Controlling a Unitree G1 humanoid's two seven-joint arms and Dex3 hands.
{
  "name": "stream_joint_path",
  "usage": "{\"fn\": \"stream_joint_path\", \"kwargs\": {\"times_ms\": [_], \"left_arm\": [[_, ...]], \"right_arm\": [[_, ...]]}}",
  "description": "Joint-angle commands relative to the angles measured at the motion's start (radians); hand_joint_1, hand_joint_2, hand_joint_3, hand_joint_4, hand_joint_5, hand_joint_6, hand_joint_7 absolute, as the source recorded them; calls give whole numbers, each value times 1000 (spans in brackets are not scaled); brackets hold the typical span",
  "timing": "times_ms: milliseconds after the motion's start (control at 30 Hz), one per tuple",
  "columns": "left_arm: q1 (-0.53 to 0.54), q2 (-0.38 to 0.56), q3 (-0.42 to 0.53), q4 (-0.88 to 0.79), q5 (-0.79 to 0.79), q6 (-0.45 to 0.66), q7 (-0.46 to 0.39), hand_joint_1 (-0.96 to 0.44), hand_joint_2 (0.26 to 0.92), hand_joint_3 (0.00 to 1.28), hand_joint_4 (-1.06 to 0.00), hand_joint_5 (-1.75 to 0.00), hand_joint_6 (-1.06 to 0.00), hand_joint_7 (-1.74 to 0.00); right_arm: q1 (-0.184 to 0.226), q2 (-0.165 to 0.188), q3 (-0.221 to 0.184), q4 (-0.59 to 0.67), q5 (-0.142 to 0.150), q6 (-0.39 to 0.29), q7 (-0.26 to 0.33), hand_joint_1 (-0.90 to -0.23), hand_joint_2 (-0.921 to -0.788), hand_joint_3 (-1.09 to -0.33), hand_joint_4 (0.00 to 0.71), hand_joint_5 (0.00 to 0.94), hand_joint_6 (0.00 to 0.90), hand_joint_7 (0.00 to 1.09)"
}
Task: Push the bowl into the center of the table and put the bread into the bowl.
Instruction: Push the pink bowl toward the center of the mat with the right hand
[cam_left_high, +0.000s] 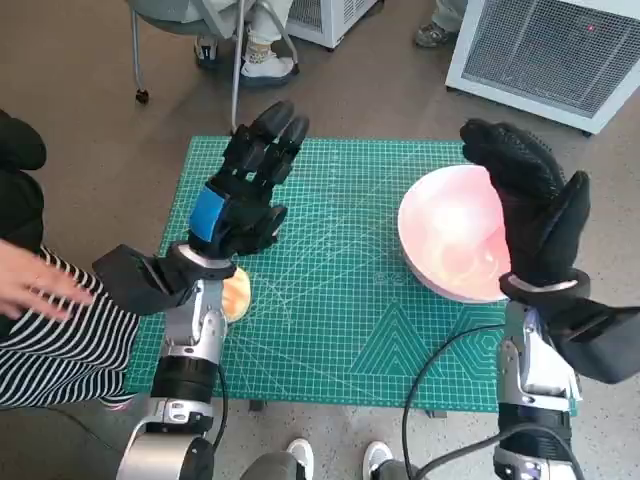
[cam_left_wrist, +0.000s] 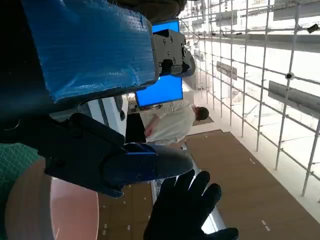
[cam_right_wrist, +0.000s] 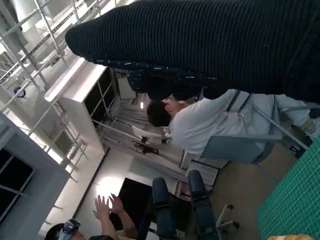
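Head view: left hand (cam_left_high: 243, 190) raised over the green mat (cam_left_high: 330, 330), fingers spread, holding nothing; bread (cam_left_high: 236, 297) beneath its wrist. Right hand (cam_left_high: 530, 200) raised open beside the bowl (cam_left_high: 450, 245) at the surface's right edge.
Left wrist view: bowl rim (cam_left_wrist: 55, 210), right hand's fingers (cam_left_wrist: 187, 207) spread.
Right wrist view: seated person (cam_right_wrist: 200, 122).

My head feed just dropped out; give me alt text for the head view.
A round pink bowl sits at the green cutting mat's right side, the gloved right hand raised open beside it. The blue-taped left hand hovers open above the mat's left, over a tan bread piece.
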Motion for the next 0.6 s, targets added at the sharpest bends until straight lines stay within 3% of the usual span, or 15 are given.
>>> {"fn": "stream_joint_path", "kwargs": {"times_ms": [33, 600], "left_arm": [[-6, 10, -1, -17, -2, 1, -4, -676, 921, 409, -58, -2, 1, -432], [3, 11, -3, -33, 1, 11, 1, -675, 921, 407, -61, -2, 1, -437]], "right_arm": [[27, 7, 1, -3, -1, 6, -4, -687, -921, -746, 191, 1, 135, 360], [32, 7, -1, -6, 3, 12, -2, -688, -921, -745, 195, 2, 136, 359]]}}
